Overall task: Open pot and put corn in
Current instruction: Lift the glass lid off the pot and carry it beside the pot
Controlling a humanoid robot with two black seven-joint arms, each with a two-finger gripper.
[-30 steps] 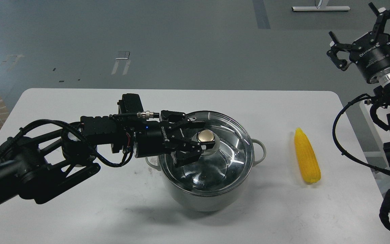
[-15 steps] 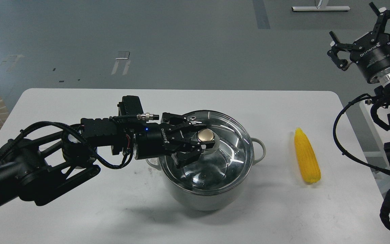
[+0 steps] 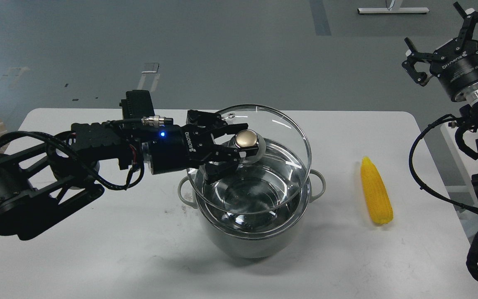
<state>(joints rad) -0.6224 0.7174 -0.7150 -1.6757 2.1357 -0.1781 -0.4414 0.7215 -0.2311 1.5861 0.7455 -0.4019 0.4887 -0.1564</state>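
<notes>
The silver pot (image 3: 255,243) stands mid-table with its steel interior showing. My left gripper (image 3: 239,147) is shut on the gold knob (image 3: 246,139) of the round glass lid (image 3: 288,128) and holds the lid a little above the pot, shifted slightly back and left. The yellow corn (image 3: 375,191) lies on the table right of the pot, point away from me. My right gripper (image 3: 446,39) is open and empty, raised high past the table's right edge, far from the corn.
The white table (image 3: 98,249) has bare room in front and left of the pot. My left arm crosses the left half of the table. The right arm's cables (image 3: 430,166) hang beside the right edge.
My left gripper has lifted the glass lid off the pot and moved it up and slightly left. The right arm and the corn have not moved.
</notes>
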